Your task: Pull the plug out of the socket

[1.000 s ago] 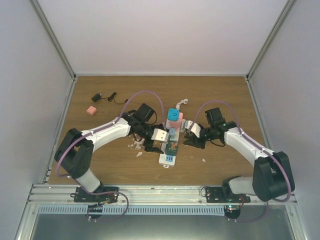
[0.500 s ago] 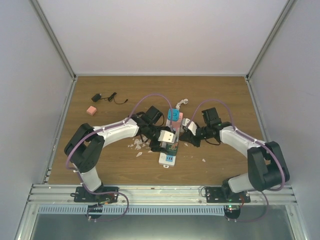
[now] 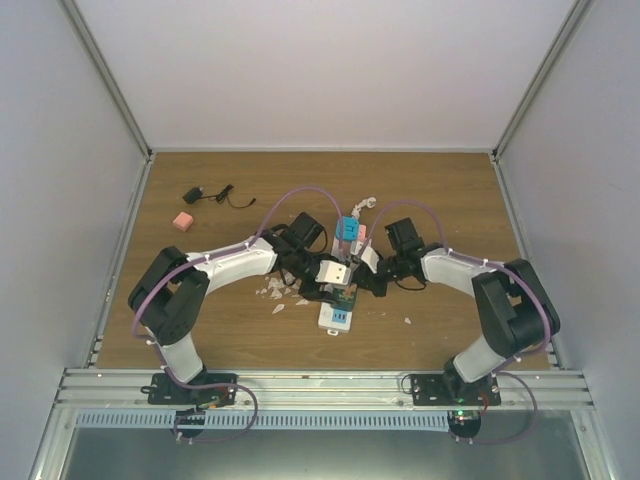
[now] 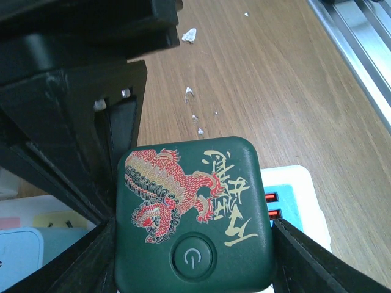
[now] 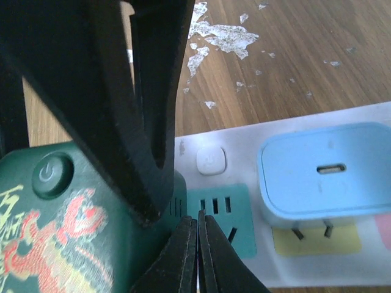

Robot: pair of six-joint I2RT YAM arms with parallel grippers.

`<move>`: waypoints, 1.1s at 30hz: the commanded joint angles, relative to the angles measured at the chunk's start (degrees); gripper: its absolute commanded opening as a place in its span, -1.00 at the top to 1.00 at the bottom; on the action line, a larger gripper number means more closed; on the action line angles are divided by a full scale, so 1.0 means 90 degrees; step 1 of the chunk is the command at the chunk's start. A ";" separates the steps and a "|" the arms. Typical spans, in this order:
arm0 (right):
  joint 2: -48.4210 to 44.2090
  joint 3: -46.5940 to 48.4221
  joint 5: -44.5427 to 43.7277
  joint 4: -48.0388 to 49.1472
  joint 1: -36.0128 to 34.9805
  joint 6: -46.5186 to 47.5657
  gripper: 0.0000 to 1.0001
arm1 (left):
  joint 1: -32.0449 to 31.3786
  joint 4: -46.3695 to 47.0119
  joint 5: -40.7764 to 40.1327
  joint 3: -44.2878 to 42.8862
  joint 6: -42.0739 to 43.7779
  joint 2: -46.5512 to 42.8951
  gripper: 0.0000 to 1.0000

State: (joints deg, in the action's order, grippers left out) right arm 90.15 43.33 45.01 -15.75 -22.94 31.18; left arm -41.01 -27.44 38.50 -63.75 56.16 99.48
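Green plug (image 4: 194, 207) now snug within left gripper (image 4: 194, 264)

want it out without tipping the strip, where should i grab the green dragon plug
Grip the green plug across its two flat opposite sides, coming straight down from above: it stands square and upright on the power strip, and the left gripper flanks those sides.

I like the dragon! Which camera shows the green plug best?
Left wrist view: the green plug sits low in the middle, dragon and button clear. Right wrist view shows the button and part of the dragon; top view, a speck.
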 commanded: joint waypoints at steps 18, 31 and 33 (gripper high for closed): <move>0.1123 0.0666 -0.0210 -0.0215 -0.0651 -0.0457 0.97 | 0.0757 0.0543 0.1305 0.0445 -0.0166 -0.0816 0.63; 0.1459 0.0793 -0.0503 -0.0404 -0.0673 -0.0419 0.98 | 0.0901 0.0698 0.1235 0.0756 0.0344 -0.1177 0.73; 0.1509 0.0823 -0.0523 -0.0444 -0.0679 -0.0398 0.98 | 0.0855 0.0719 0.1065 0.0878 0.0636 -0.1272 0.72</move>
State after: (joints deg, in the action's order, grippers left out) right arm 100.73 51.35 45.30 -14.96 -28.67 27.35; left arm -33.32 -26.39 45.43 -56.18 58.50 93.65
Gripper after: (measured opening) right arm 0.013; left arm 0.607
